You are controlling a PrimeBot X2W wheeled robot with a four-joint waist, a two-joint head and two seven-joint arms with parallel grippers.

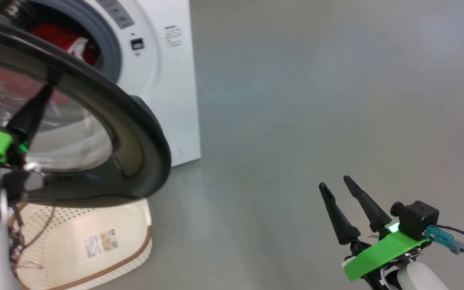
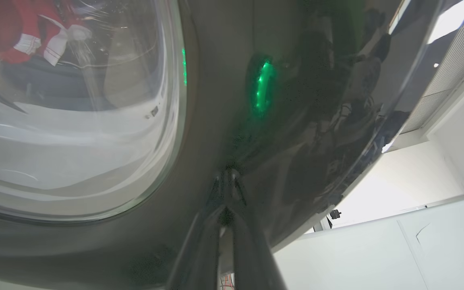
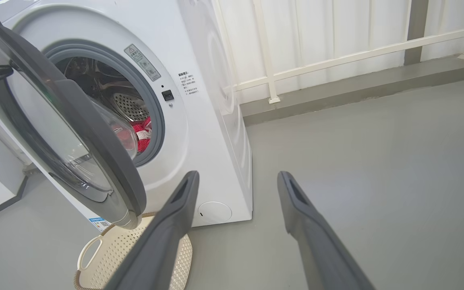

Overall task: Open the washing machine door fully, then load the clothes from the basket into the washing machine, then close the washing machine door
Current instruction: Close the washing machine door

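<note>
The washing machine door stands partly open at the left of the head view, its upper and left parts cut off by the frame edge. It hides most of the drum mouth of the washing machine. The clothes lie inside the drum at the upper left, showing as a red patch above the door's rim and a blurred red smear through its glass. The basket lies on the floor at the lower left with a label sticker on its base. The door covers its far end, so what that part holds cannot be told.

In the right wrist view the door is seen nearly edge-on, its rim running from upper left to lower centre, the bowl window bulging toward the drum.

The left hand is clenched and empty, with its fingertips pressed on the door's glossy outer face. The right hand is released at the lower right, fingers spread and pointing up-left, well apart from the machine.
</note>
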